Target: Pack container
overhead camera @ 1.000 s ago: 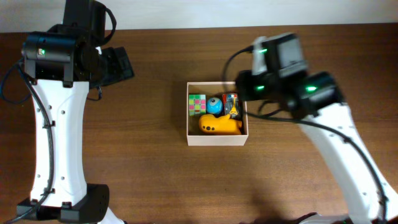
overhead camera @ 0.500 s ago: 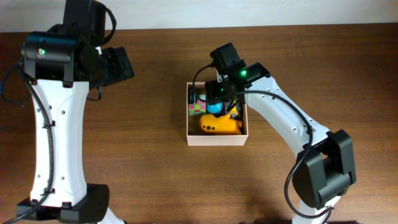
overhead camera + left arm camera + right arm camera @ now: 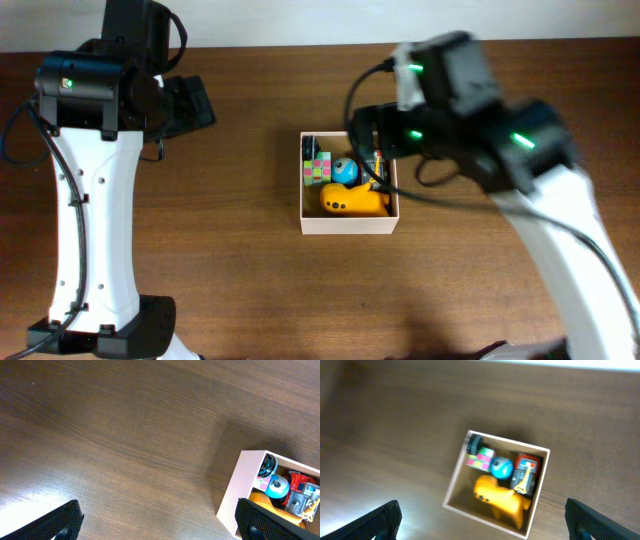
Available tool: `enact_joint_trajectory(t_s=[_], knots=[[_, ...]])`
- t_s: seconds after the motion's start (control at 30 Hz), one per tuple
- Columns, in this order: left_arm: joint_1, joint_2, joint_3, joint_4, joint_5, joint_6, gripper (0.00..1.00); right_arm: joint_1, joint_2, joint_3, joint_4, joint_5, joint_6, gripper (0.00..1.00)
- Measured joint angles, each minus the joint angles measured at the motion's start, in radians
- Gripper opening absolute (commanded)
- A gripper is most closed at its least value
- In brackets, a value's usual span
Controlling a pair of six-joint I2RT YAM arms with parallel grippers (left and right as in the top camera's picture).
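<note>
The container (image 3: 350, 224) is a white-walled square box at mid-table, open on top. Inside lie a yellow toy (image 3: 352, 201), a blue ball (image 3: 346, 171), a pink-and-green cube (image 3: 317, 170), a red-and-grey toy (image 3: 374, 165) and a dark round piece (image 3: 309, 147) in the far left corner. My right gripper (image 3: 492, 525) hangs open high above the container (image 3: 454, 485), holding nothing; its arm (image 3: 450, 100) is blurred in the overhead view. My left gripper (image 3: 167, 525) is open over bare wood, left of the container (image 3: 242, 485).
Dark brown wooden table (image 3: 240, 270) all round the box. The left arm's white links (image 3: 85, 230) run down the left side, with its base (image 3: 140, 330) at the front left. A pale wall strip borders the table's far edge.
My right gripper reached down into the box, opened, and has since lifted high above it. The dark round piece now lies in the box's far left corner. The left arm has not moved.
</note>
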Motion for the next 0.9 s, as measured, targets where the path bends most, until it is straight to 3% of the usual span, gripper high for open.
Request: enact_joint_trajectory(t_s=[0.2,0.4,0.63,0.73,0.9], knots=[[0.000,0.000,0.000,0.000,0.000,0.000,0.99,-0.012,-0.148,0.008,-0.066,-0.007,0.000,0.99],[0.000,0.000,0.000,0.000,0.000,0.000,0.99,-0.164,-0.333,0.006,-0.063,0.151,-0.012,0.99],[0.000,0.000,0.000,0.000,0.000,0.000,0.99,-0.230,-0.654,0.001,-0.129,0.235,-0.193,0.99],[0.000,0.000,0.000,0.000,-0.001,0.000,0.99,-0.231,-0.771,-0.092,-0.119,0.244,-0.234,0.99],[0.000,0.000,0.000,0.000,0.002,0.000,0.99,-0.233,-0.935,-0.459,0.013,0.230,-0.260,0.99]])
